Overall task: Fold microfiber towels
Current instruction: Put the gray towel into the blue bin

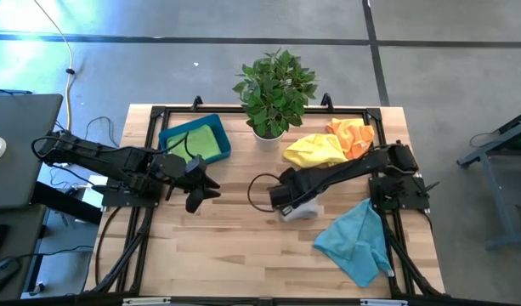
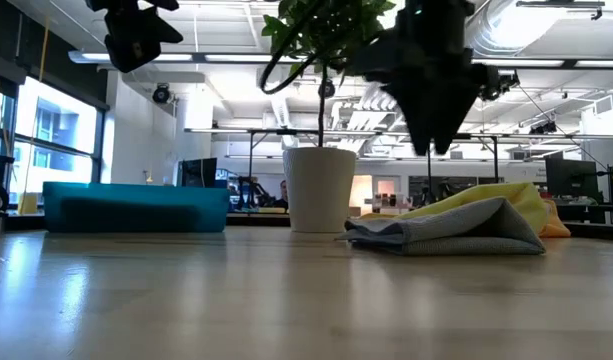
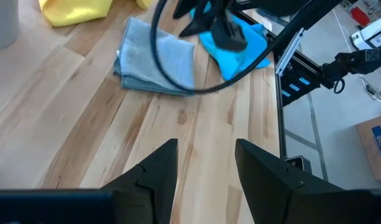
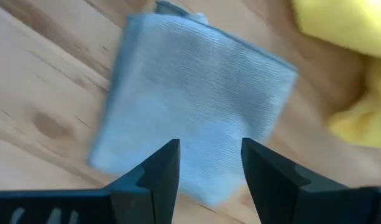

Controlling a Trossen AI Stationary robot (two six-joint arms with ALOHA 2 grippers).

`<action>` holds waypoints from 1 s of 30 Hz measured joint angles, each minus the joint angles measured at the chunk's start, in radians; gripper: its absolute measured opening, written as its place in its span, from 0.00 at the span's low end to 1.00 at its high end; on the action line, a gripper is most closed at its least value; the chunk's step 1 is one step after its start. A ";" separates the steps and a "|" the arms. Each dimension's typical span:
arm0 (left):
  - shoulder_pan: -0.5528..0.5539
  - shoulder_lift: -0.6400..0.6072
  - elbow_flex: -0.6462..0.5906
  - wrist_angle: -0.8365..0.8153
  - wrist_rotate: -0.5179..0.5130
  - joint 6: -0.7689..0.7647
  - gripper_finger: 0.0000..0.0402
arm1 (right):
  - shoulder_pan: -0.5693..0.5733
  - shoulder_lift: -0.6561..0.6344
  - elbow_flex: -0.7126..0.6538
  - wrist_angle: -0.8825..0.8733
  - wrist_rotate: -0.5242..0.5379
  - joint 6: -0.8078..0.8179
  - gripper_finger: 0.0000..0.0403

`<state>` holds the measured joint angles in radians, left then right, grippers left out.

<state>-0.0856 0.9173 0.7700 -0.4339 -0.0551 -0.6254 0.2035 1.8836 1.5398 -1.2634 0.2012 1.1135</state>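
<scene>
Right wrist view shows the right gripper (image 4: 206, 171) spread and empty directly above the folded grey towel (image 4: 190, 99), whose long side slants across its fingers, far from the left gripper (image 1: 195, 183).

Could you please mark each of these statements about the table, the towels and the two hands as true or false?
1. The grey towel lies folded on the table. True.
2. The right hand grips the grey towel. False: it is open above the towel, holding nothing.
3. A lime green towel lies in the blue tray. True.
4. The teal-blue towel is folded in the tray. False: it lies crumpled on the table.
5. The left hand holds the yellow towel. False: it is open and empty.
</scene>
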 joint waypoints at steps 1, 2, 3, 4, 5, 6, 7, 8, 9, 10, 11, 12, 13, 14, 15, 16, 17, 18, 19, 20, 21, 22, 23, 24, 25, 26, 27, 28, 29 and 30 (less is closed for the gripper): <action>0.000 0.000 0.000 0.000 0.000 -0.001 0.37 | 0.000 -0.011 0.000 -0.027 0.002 -0.015 0.41; 0.000 0.000 0.000 0.000 0.000 -0.006 0.37 | 0.002 -0.021 0.000 -0.055 0.006 -0.023 0.41; 0.000 0.000 0.000 0.000 0.000 -0.014 0.37 | 0.004 -0.031 0.000 -0.079 0.009 -0.033 0.41; 0.000 0.000 0.000 0.000 0.000 -0.020 0.37 | 0.007 -0.042 0.000 -0.094 0.018 -0.044 0.41; 0.000 0.000 0.000 0.000 0.000 -0.026 0.37 | 0.014 -0.052 0.000 -0.102 0.032 -0.055 0.41; 0.000 0.000 0.000 0.000 0.000 -0.028 0.37 | 0.022 -0.062 0.000 -0.106 0.045 -0.068 0.41; 0.000 0.000 0.000 0.000 0.000 -0.030 0.37 | 0.034 -0.069 0.000 -0.105 0.056 -0.082 0.41; 0.000 0.000 0.000 0.000 0.000 -0.033 0.37 | 0.047 -0.075 -0.001 -0.102 0.062 -0.100 0.41; 0.000 0.000 0.000 0.000 0.000 -0.041 0.37 | 0.060 -0.081 -0.010 -0.085 0.067 -0.116 0.41; 0.000 0.000 0.000 0.001 0.000 -0.049 0.37 | 0.074 -0.088 -0.030 -0.059 0.069 -0.126 0.41; 0.000 0.000 0.000 0.001 0.000 -0.053 0.37 | 0.089 -0.097 -0.060 -0.021 0.066 -0.132 0.41; -0.001 0.000 0.000 0.001 0.000 -0.054 0.37 | 0.105 -0.104 -0.093 0.027 0.057 -0.147 0.41; -0.002 0.000 0.000 0.004 0.000 -0.055 0.37 | 0.124 -0.113 -0.131 0.093 0.049 -0.164 0.41; -0.005 0.000 0.000 0.006 0.000 -0.055 0.37 | 0.143 -0.121 -0.169 0.165 0.044 -0.188 0.41; -0.009 0.000 0.000 0.006 0.000 -0.055 0.37 | 0.161 -0.129 -0.206 0.239 0.039 -0.216 0.41; -0.013 0.000 0.000 0.008 -0.001 -0.055 0.37 | 0.179 -0.135 -0.240 0.313 0.042 -0.245 0.41; -0.017 0.000 0.000 0.011 -0.002 -0.055 0.37 | 0.195 -0.139 -0.271 0.380 0.050 -0.272 0.41; -0.021 0.000 0.000 0.014 -0.004 -0.055 0.37 | 0.209 -0.140 -0.299 0.439 0.057 -0.293 0.41; -0.022 0.000 0.000 0.015 -0.006 -0.055 0.37 | 0.220 -0.140 -0.324 0.486 0.065 -0.311 0.41; -0.023 0.000 0.000 0.014 -0.007 -0.055 0.37 | 0.229 -0.140 -0.350 0.524 0.071 -0.328 0.41; -0.023 0.000 0.000 0.014 -0.009 -0.055 0.37 | 0.236 -0.140 -0.376 0.561 0.072 -0.338 0.41; -0.022 0.000 0.000 0.014 -0.010 -0.056 0.37 | 0.242 -0.140 -0.400 0.596 0.072 -0.349 0.41; -0.022 0.000 0.000 0.014 -0.010 -0.060 0.37 | 0.247 -0.140 -0.421 0.626 0.074 -0.361 0.41; -0.022 0.000 0.000 0.014 -0.012 -0.067 0.37 | 0.251 -0.140 -0.436 0.645 0.082 -0.376 0.41; -0.022 0.000 0.000 0.014 -0.015 -0.073 0.37 | 0.255 -0.140 -0.446 0.654 0.093 -0.392 0.41; -0.022 0.000 0.000 0.014 -0.022 -0.079 0.37 | 0.256 -0.140 -0.456 0.660 0.105 -0.412 0.41; -0.022 0.000 0.000 0.014 -0.031 -0.081 0.37 | 0.257 -0.140 -0.467 0.665 0.117 -0.432 0.41; -0.022 0.000 0.000 0.014 -0.041 -0.087 0.37 | 0.257 -0.140 -0.478 0.665 0.127 -0.442 0.41; -0.022 0.000 0.000 0.014 -0.046 -0.094 0.37 | 0.257 -0.140 -0.488 0.659 0.135 -0.447 0.41; -0.022 0.000 0.000 0.014 -0.049 -0.101 0.37 | 0.257 -0.140 -0.496 0.655 0.136 -0.448 0.41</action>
<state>-0.1078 0.9173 0.7700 -0.4202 -0.1037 -0.7263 0.4603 1.7435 1.0443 -0.6083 0.3369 0.6652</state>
